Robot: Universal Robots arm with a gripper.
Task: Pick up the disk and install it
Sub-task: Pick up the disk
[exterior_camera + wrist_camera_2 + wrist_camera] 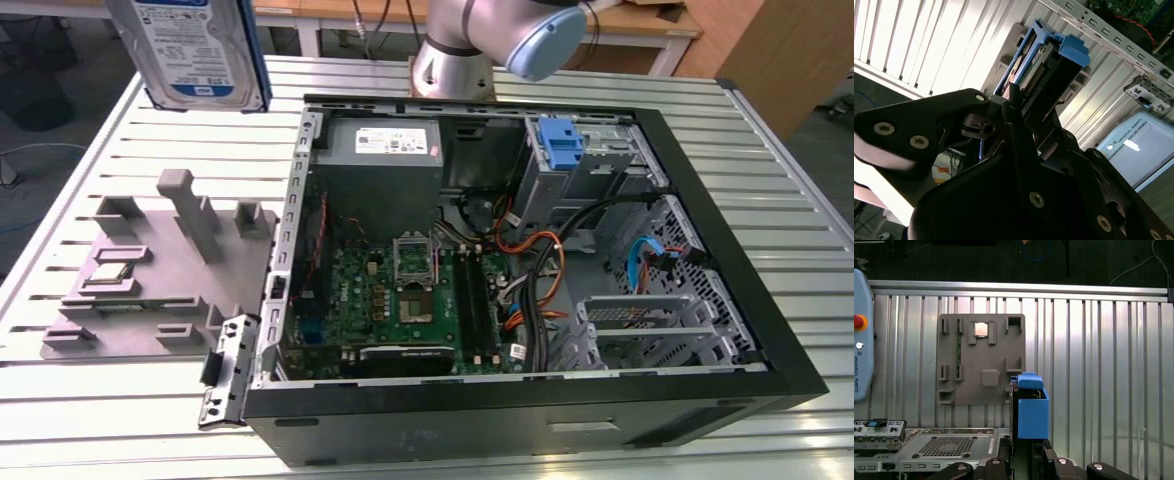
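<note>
Our gripper [1026, 452] has its fingers pinched tight on the disk [1032, 407], which sticks straight out from between them, with its blue frame edge-on in the first wrist view. In the exterior view the disk hangs in the air, label facing us. It's toward the exterior view's left of the open computer case [747, 300], above the slatted table [80, 420] and the grey fixture tray [147, 270].

A slatted table [120, 440] holds a grey plate [147, 300] and (just beside) an open computer case [467, 425].
</note>
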